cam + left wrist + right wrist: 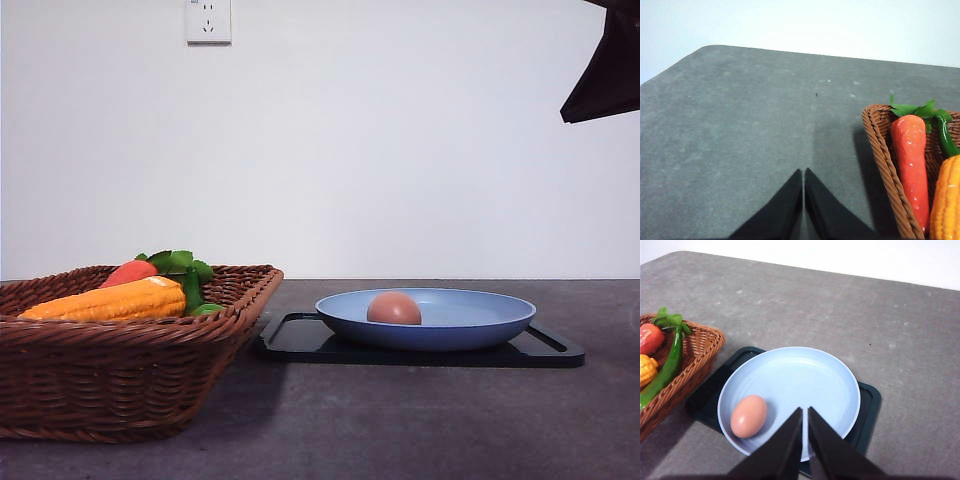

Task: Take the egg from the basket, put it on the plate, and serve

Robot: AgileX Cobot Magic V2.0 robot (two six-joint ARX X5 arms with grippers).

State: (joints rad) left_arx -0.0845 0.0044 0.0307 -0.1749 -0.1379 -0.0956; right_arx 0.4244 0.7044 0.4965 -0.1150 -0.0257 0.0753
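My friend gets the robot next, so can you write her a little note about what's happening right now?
Left claw: shut, empty, over bare table beside the basket.
Right claw: shut, empty, above the plate.
Egg: lying in the blue plate, which sits on the black tray.
Corn and carrot are in the basket.
Done: egg moved to plate.
Left: just drawing the arms back.

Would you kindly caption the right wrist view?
Shut right gripper above light blue round plate holding a tan egg.
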